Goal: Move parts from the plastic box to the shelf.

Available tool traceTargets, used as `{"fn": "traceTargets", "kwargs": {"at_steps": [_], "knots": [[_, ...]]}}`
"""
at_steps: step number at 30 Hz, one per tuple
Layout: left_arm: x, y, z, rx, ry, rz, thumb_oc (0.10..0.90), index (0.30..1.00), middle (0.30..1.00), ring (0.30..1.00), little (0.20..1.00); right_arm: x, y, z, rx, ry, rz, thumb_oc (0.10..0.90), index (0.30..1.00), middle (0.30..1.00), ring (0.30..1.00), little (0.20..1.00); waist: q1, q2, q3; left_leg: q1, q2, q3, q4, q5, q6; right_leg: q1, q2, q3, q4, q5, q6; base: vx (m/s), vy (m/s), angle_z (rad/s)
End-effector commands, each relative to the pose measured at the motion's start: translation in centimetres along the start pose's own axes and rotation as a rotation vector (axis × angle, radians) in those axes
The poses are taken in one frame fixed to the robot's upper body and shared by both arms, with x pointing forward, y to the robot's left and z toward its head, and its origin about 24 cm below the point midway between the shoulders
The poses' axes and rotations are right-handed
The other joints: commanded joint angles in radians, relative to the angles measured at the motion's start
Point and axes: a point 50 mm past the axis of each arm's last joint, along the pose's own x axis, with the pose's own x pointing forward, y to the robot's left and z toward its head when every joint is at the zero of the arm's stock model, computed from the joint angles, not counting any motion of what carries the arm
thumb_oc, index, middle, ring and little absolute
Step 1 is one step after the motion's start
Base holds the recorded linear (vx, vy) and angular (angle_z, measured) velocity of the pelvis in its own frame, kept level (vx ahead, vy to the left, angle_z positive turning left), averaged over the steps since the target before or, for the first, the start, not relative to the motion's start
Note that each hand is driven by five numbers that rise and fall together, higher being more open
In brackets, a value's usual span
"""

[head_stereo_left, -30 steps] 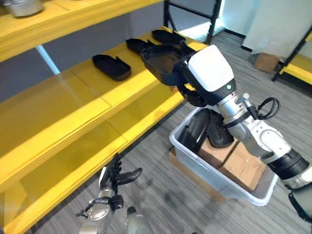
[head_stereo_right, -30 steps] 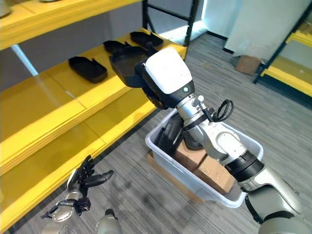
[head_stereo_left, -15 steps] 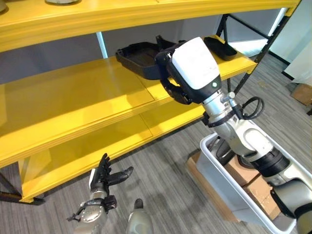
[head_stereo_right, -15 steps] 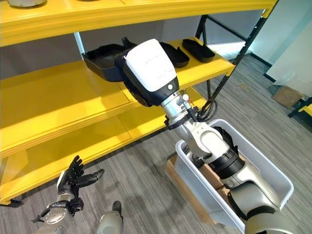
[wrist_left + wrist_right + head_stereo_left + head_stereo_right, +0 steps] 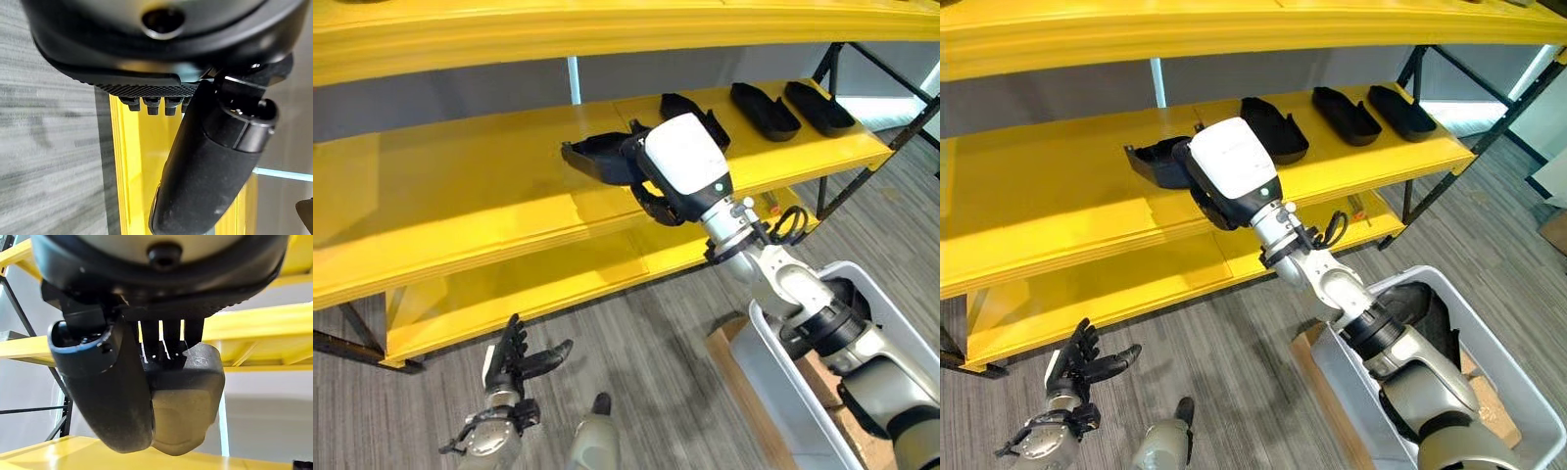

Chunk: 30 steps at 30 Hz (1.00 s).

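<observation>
Matte black moulded plastic forms the shallow, elongated tray-shaped part point(image 5: 597, 160) that the right hand point(image 5: 646, 181) holds over the middle board of the glossy yellow shelf point(image 5: 460, 196). In the right wrist view the fingers point(image 5: 166, 333) and the thumb are clenched on the part's rounded end point(image 5: 186, 396), which has a fine grainy surface and a smooth curved rim. The part is held tilted, just above the shelf board; contact with the board cannot be determined.

Three more black moulded parts of the same oblong, dished shape point(image 5: 1274, 127) point(image 5: 1347, 114) point(image 5: 1400, 111) lie side by side further along the same board, apart from one another. The shelf has smooth, reflective yellow boards on a black tubular steel frame point(image 5: 847, 166).

The translucent grey plastic box point(image 5: 1489, 392) stands on the grey striped carpet floor point(image 5: 1234, 382), on brown cardboard point(image 5: 729, 348). Dark rounded parts point(image 5: 1420, 304) remain inside it.

The left hand point(image 5: 514, 362) hangs low over the floor, released, its dark fingers spread and holding nothing.
</observation>
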Motion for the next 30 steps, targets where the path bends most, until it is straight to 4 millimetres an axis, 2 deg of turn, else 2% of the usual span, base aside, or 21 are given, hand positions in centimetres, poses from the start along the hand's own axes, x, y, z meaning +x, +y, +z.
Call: {"fn": "traceTargets", "kwargs": {"at_steps": [1,3,4,5,6,7,8,9,10,11,12,13,14,16,18,19,22,30], "knots": [[0.6,-0.5,5.0,0.038,-0.259,-0.042,0.9,1.0,1.0,1.0,1.0,4.1,-5.8,0.7,-0.01,-0.075,-0.222,0.4,0.3,0.3,0.3,0.3,0.051,0.024,-0.039,0.128,-0.029,-0.025,-0.145,-0.024,0.033,-0.043,-0.09,0.109,0.186,0.228,0.12,0.15,0.202,0.09],[0.6,-0.6,5.0,0.048,-0.255,-0.054,0.9,1.0,1.0,1.0,1.0,3.8,-5.3,0.6,0.012,-0.065,-0.206,0.4,0.3,0.3,0.3,0.3,0.038,0.04,-0.029,0.142,-0.061,-0.064,-0.156,-0.029,0.063,-0.083,-0.106,0.211,0.287,0.29,0.12,0.16,0.218,0.11],[0.7,-0.7,4.9,0.051,-0.251,-0.057,0.9,1.0,1.0,1.0,1.0,3.6,-5.1,0.6,0.022,-0.062,-0.2,0.4,0.3,0.3,0.3,0.3,0.026,0.054,-0.022,0.15,-0.071,-0.08,-0.16,-0.029,0.074,-0.118,-0.106,0.254,0.329,0.286,0.12,0.07,0.128,0.51],[0.7,-0.8,4.9,0.05,-0.25,-0.058,0.9,1.0,1.0,1.0,1.0,3.5,-5.1,0.6,0.021,-0.062,-0.199,0.4,0.3,0.3,0.3,0.3,0.028,0.054,-0.022,0.15,-0.072,-0.079,-0.161,-0.029,0.075,-0.124,-0.11,0.259,0.337,0.283,0.12,-0.01,0.116,0.69],[0.8,-1.0,5.0,0.058,-0.252,-0.07,0.9,1.0,1.0,1.0,1.0,3.4,-5.0,0.6,0.024,-0.062,-0.197,0.4,0.3,0.3,0.3,0.3,0.016,0.066,-0.014,0.144,-0.08,-0.083,-0.165,-0.006,0.089,-0.165,-0.089,0.305,0.359,0.303,0.111,-0.03,0.039,0.9],[1.0,-1.4,5.2,0.07,-0.259,-0.087,0.9,1.0,1.0,1.0,1.0,3.0,-5.0,0.3,0.018,-0.054,-0.197,0.4,0.3,0.3,0.3,0.3,-0.003,0.083,-0.008,0.141,-0.078,-0.097,-0.164,-0.009,0.089,-0.209,-0.059,0.353,0.351,0.265,0.104,0.02,0.019,0.68],[1.3,-2.2,5.5,0.066,-0.271,-0.119,0.9,1.0,1.0,1.0,1.0,2.7,-5.2,-0.1,0.021,-0.048,-0.194,0.4,0.3,0.3,0.3,0.3,-0.054,0.109,0.007,0.147,-0.078,-0.162,-0.174,0.002,0.075,-0.308,0.043,0.474,0.264,0.134,0.061,0.1,-0.082,0.74],[1.4,-2.7,5.6,0.063,-0.274,-0.137,0.9,1.0,1.0,1.0,1.0,2.6,-5.4,-0.4,0.019,-0.045,-0.198,0.4,0.3,0.3,0.3,0.3,-0.074,0.118,0.013,0.147,-0.078,-0.192,-0.171,-0.002,0.062,-0.336,0.069,0.522,0.198,0.099,0.043,0.08,-0.083,0.65],[1.5,-2.8,5.7,0.062,-0.275,-0.138,0.9,1.0,1.0,1.0,1.0,2.6,-5.5,-0.4,0.018,-0.045,-0.199,0.4,0.3,0.3,0.3,0.3,-0.075,0.121,0.011,0.142,-0.074,-0.195,-0.17,0.002,0.061,-0.335,0.074,0.516,0.19,0.105,0.039,0.07,-0.115,1.06],[1.6,-3.3,5.8,0.057,-0.28,-0.155,0.9,1.0,1.0,1.0,1.0,2.5,-5.6,-0.7,0.018,-0.037,-0.205,0.4,0.3,0.3,0.3,0.3,-0.095,0.123,0.024,0.149,-0.082,-0.222,-0.163,-0.011,0.048,-0.353,0.086,0.554,0.139,0.091,0.035,0.08,-0.173,1.5],[1.8,-4.2,5.9,0.05,-0.284,-0.185,0.9,1.0,1.0,1.0,1.0,2.2,-6.1,-1.1,0.017,-0.029,-0.225,0.4,0.3,0.3,0.3,0.3,-0.139,0.12,0.039,0.147,-0.096,-0.274,-0.155,-0.023,0.028,-0.402,0.135,0.629,0.024,0.098,0.032,0.09,-0.169,1.35],[1.8,-4.2,5.9,0.05,-0.284,-0.186,0.9,1.0,1.0,1.0,1.0,2.2,-6.1,-1.1,0.016,-0.029,-0.226,0.4,0.3,0.3,0.3,0.3,-0.139,0.121,0.038,0.146,-0.095,-0.276,-0.153,-0.025,0.028,-0.399,0.137,0.626,0.019,0.099,0.032,0.11,-0.229,1.11],[2.0,-4.4,6.1,0.044,-0.287,-0.184,0.9,1.0,1.0,1.0,1.0,1.6,-5.9,-1.4,0.03,-0.01,-0.233,0.4,0.3,0.3,0.3,0.3,-0.138,0.103,0.034,0.136,-0.107,-0.287,-0.135,-0.035,0.011,-0.363,0.142,0.624,-0.038,0.08,0.032,0.09,-0.12,0.77],[1.7,-5.0,5.8,0.048,-0.283,-0.212,0.9,1.0,1.0,1.0,1.0,1.3,-5.7,-1.8,0.036,0.011,-0.222,0.4,0.3,0.3,0.3,0.3,-0.149,0.098,0.027,0.125,-0.113,-0.3,-0.108,-0.049,0.003,-0.307,0.122,0.565,-0.059,0.086,0.033,0.07,-0.178,0.85],[1.6,-5.0,5.5,0.026,-0.27,-0.217,0.9,1.0,1.0,1.0,1.0,1.2,-5.7,-1.9,0.044,0.009,-0.222,0.4,0.3,0.3,0.3,0.3,-0.169,0.096,0.025,0.104,-0.098,-0.307,-0.089,-0.042,-0.017,-0.282,0.176,0.573,-0.089,0.063,0.017,0.07,-0.224,0.52],[1.3,-4.7,5.0,0.019,-0.25,-0.219,0.9,1.0,1.0,1.0,1.0,1.3,-5.7,-1.7,0.045,-0.006,-0.219,0.4,0.3,0.3,0.3,0.3,-0.168,0.098,0.019,0.106,-0.08,-0.302,-0.077,-0.054,-0.027,-0.278,0.182,0.534,-0.083,0.061,0.013,0.12,-0.199,0.53],[1.0,-4.5,4.6,0.026,-0.234,-0.224,0.9,1.0,1.0,1.0,1.0,1.3,-5.5,-1.7,0.064,-0.008,-0.213,0.4,0.3,0.3,0.3,0.3,-0.173,0.098,0.018,0.107,-0.06,-0.304,-0.076,-0.051,-0.034,-0.274,0.202,0.545,-0.076,0.047,0.004,0.07,-0.132,0.01],[0.7,-4.0,3.9,0.032,-0.202,-0.215,0.9,1.0,1.0,1.0,1.0,1.0,-5.5,-1.7,0.075,-0.008,-0.205,0.4,0.3,0.3,0.3,0.3,-0.182,0.104,0.007,0.133,0.018,-0.325,-0.131,-0.016,-0.065,-0.253,0.259,0.518,-0.096,0.01,-0.022,0.07,-0.155,0.04]]}}
